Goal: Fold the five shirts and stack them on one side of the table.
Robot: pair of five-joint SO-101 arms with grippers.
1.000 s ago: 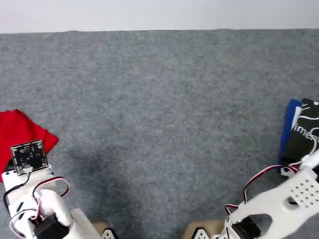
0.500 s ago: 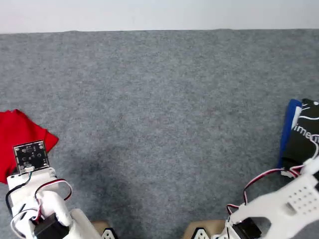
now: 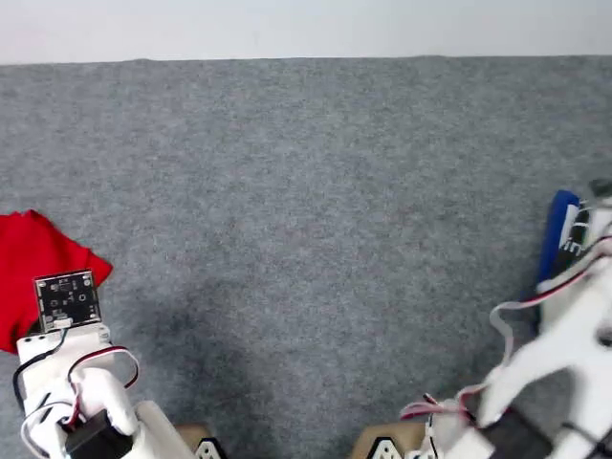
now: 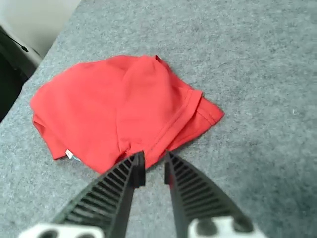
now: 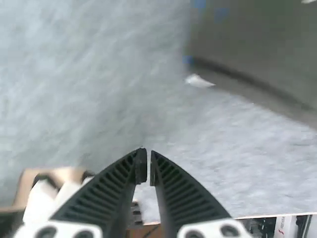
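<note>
High view: a crumpled red shirt (image 3: 43, 253) is seen at nine o'clock on the grey table (image 3: 306, 191), and a folded stack (image 3: 557, 234) at three o'clock.

Left wrist view: the left gripper (image 4: 151, 167) is held slightly apart, its tips at the red shirt's hem.

Right wrist view: the right gripper (image 5: 147, 161) is pressed together on nothing, near the folded stack.

Grey table (image 3: 306, 172): crumpled red shirt (image 3: 38, 258) one edge, folded stack (image 3: 559, 244) opposite edge.

Found left gripper (image 4: 153, 167) pointed down toward the table, jaws slightly parted. Found right gripper (image 5: 147, 163) likewise pointed down, jaws closed tip to tip.
</note>
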